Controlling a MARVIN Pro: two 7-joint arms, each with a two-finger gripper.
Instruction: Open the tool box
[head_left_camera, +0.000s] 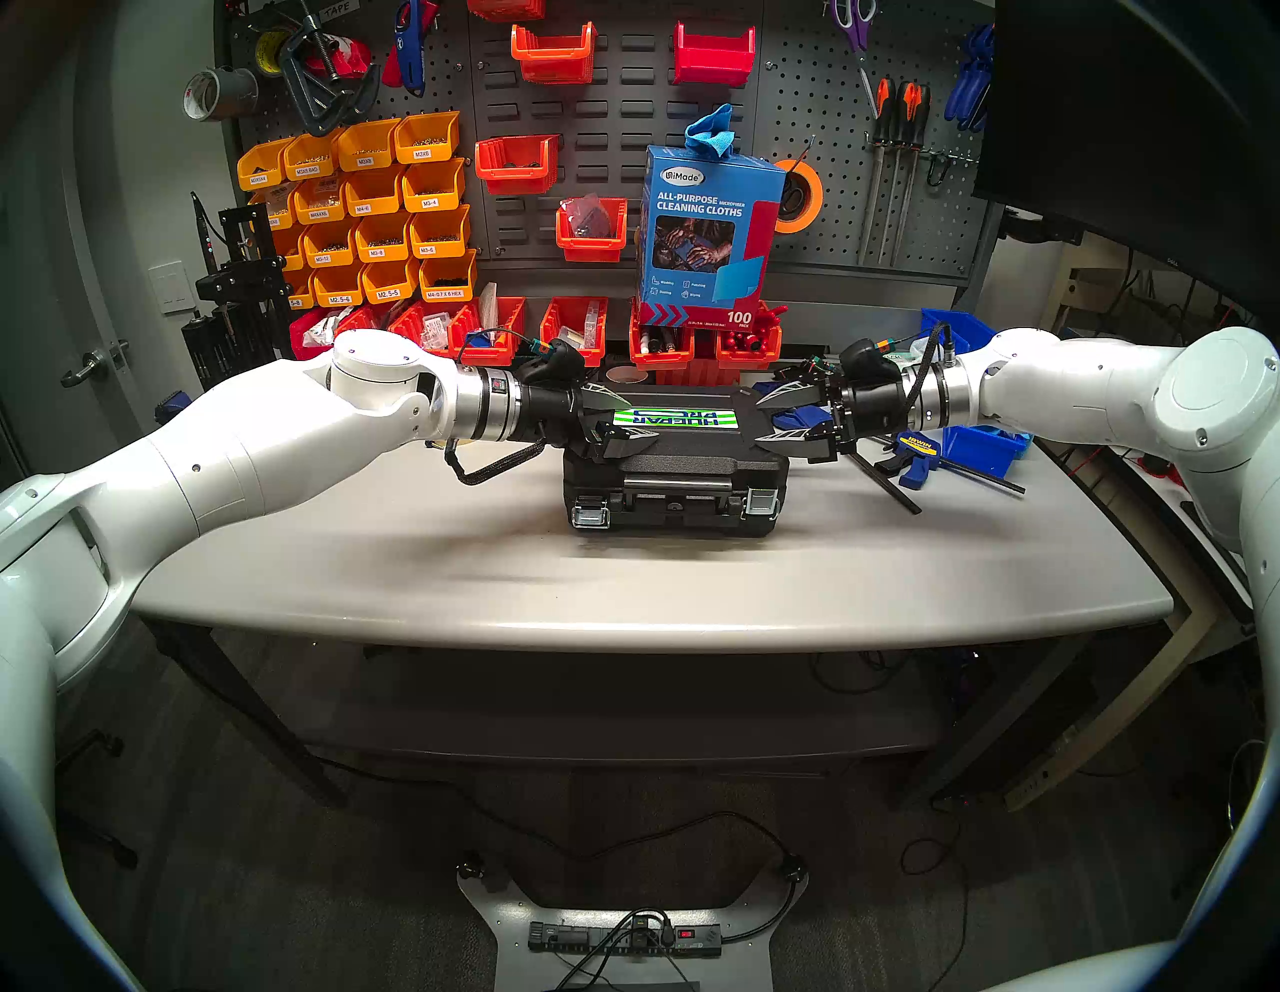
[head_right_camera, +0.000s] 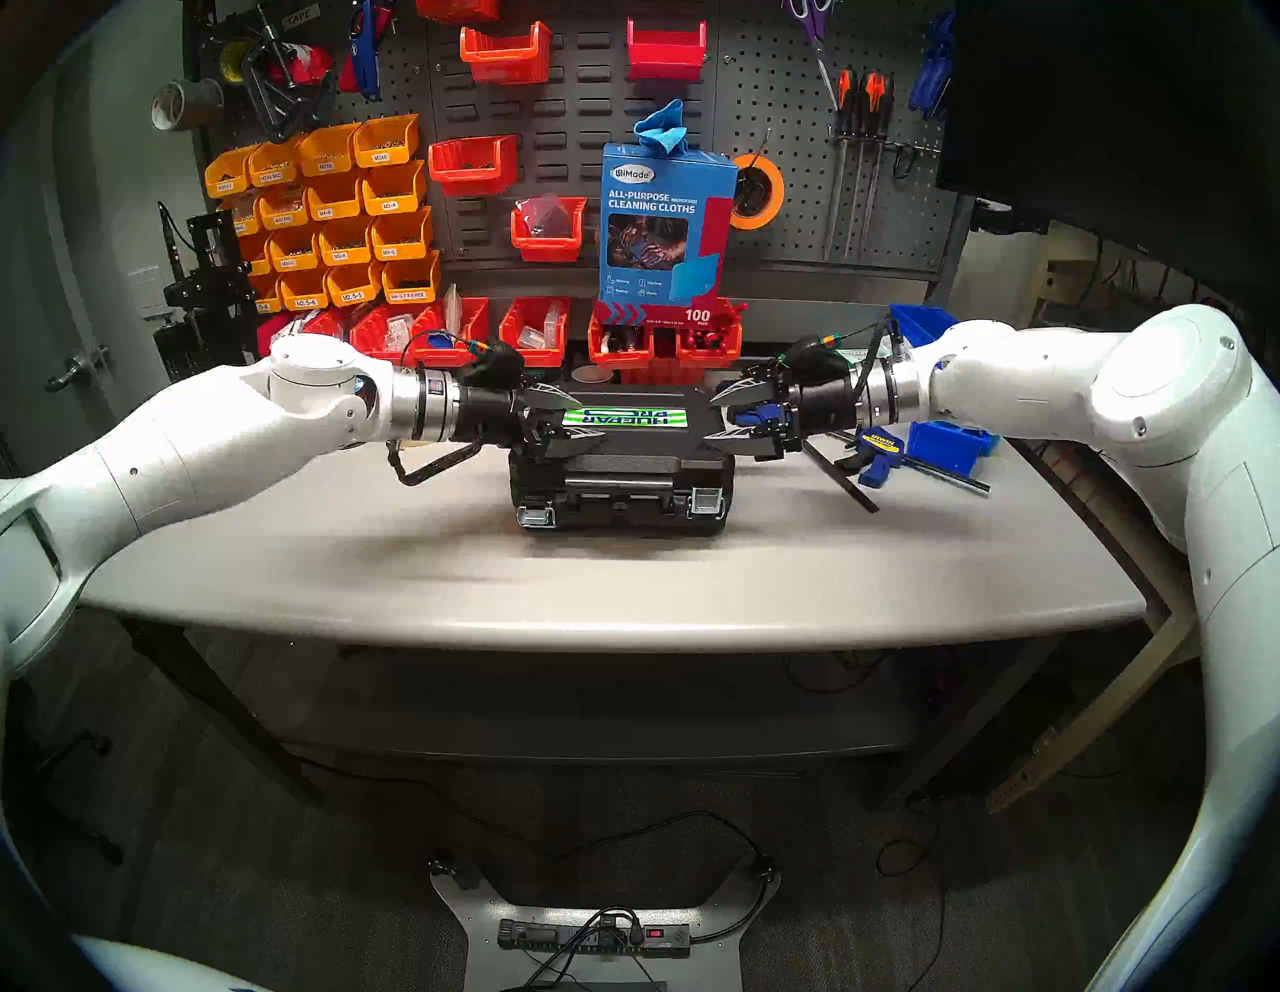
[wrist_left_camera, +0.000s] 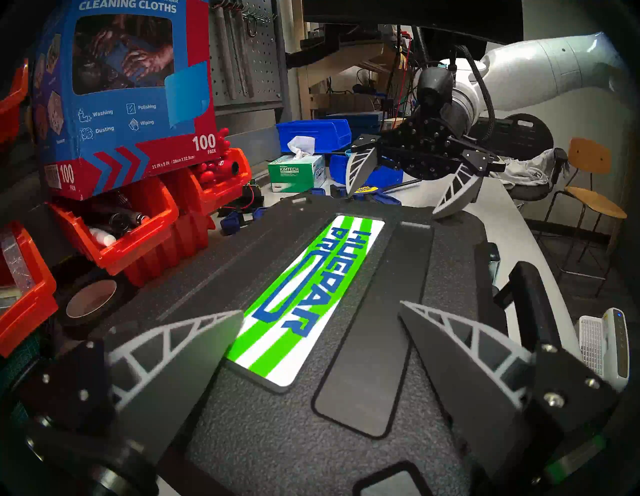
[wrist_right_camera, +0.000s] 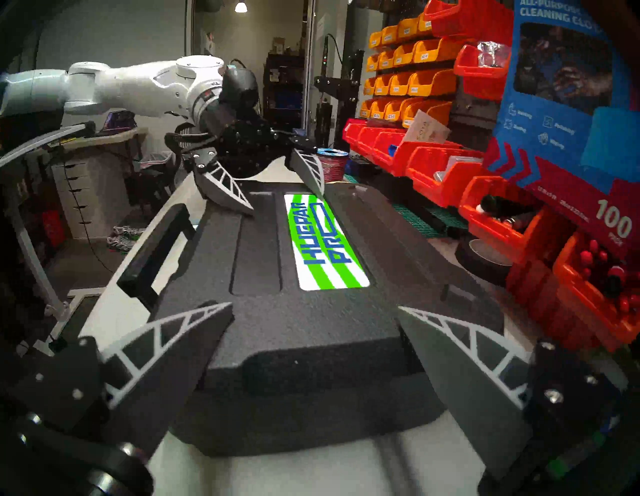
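The black tool box (head_left_camera: 679, 454) lies flat mid-table, lid down, its green-white-blue label (head_left_camera: 673, 418) on top and its handle (head_left_camera: 675, 485) facing me. Two silver latches show on the front: the left latch (head_left_camera: 590, 516) hangs lower than the right latch (head_left_camera: 760, 500). My left gripper (head_left_camera: 643, 419) is open just over the lid's left end, nothing between its fingers. Over the right end my right gripper (head_left_camera: 756, 421) is open too, also holding nothing. The wrist views show each gripper (wrist_left_camera: 322, 308) (wrist_right_camera: 314, 305) low above the textured lid (wrist_left_camera: 277, 433) (wrist_right_camera: 294, 329); contact cannot be told.
Red bins (head_left_camera: 575, 332) and a blue cleaning-cloths box (head_left_camera: 706, 235) stand right behind the tool box, with a tape roll (wrist_left_camera: 91, 299) between. A blue bar clamp (head_left_camera: 921, 457), blue bins (head_left_camera: 983, 443) and a tissue box (wrist_left_camera: 298, 171) lie to the right. The table's front (head_left_camera: 485, 575) is bare.
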